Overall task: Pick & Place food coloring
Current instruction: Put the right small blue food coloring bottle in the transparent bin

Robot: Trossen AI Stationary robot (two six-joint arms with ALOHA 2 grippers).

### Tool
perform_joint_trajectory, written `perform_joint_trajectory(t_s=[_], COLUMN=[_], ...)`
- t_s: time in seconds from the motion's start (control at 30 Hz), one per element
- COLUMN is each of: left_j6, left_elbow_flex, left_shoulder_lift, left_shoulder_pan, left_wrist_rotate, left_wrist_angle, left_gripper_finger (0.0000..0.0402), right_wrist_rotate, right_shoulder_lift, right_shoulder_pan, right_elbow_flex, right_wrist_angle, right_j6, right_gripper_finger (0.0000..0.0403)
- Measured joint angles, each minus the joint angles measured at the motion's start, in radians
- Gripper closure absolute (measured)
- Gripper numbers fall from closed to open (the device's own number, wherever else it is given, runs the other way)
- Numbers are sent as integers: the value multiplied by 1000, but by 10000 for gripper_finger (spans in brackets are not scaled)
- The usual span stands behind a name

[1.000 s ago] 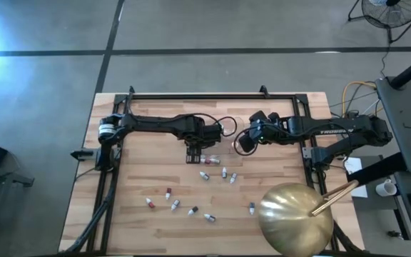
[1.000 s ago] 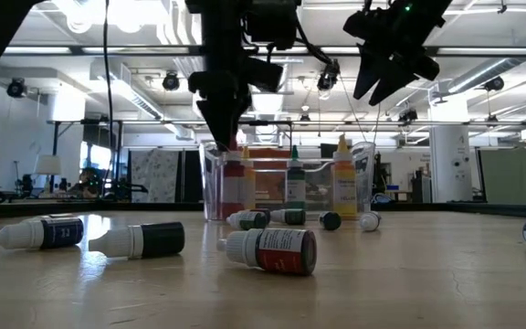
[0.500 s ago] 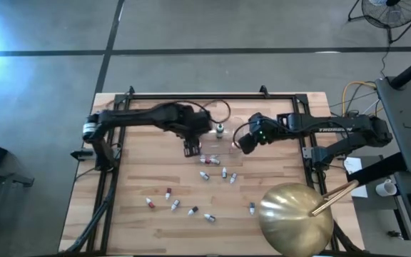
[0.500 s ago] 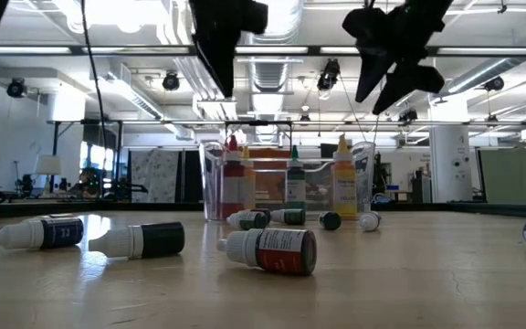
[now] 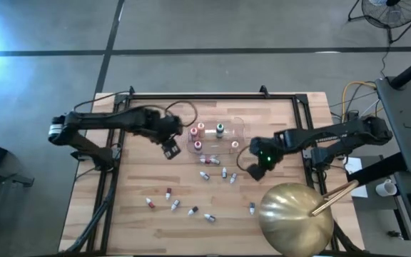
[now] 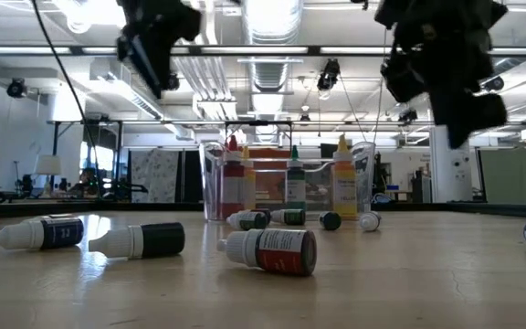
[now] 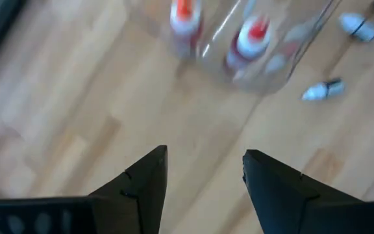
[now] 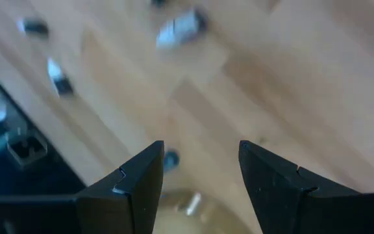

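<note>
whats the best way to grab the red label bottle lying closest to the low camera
Grip the red-labelled bottle across its labelled body, coming straight down from above. It lies on its side on the table with its white cap end toward the dark bottle, clear of its neighbours, so fingers can straddle the round barrel crosswise.

Open workshop hall with a grey concrete floor (image 5: 212, 28) and a pale wooden-plank bench (image 5: 134, 214) set on it.

Dark seams cross the concrete floor behind the bench. A black round floor fan (image 5: 391, 11) stands past the bench's far right corner, and a grey equipment stand (image 5: 405, 114) sits just beside its right edge. Beyond the bench, the low view looks into a long room under a white ceiling with silver ventilation ducts (image 6: 277, 68) and bright strip lights (image 6: 272, 11); a white round column (image 6: 446, 164) rises to the right of the ducts.
</note>
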Motion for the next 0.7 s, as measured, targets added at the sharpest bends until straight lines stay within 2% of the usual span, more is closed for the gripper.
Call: perform_joint_trajectory(t_s=[0.13,0.37,0.5,0.7], left_j6=[-158,-412,-503,-539], left_elbow_flex=[-171,-397,-473,-523], left_shoulder_lift=[-109,-239,-267,-269], left_shoulder_pan=[-52,-153,-186,-221], left_wrist_rotate=[24,25,25,20], left_wrist_angle=[61,268,363,376], left_gripper_finger=[227,227,227,227], right_wrist_rotate=[-72,-81,-80,-80], right_shoulder_lift=[0,23,72,185], right_shoulder_pan=[76,178,215,267], right_elbow_flex=[-75,-146,-165,-153], right_wrist_angle=[94,305,420,431], right_j6=[77,249,369,510], right_gripper_finger=[211,211,211,211])
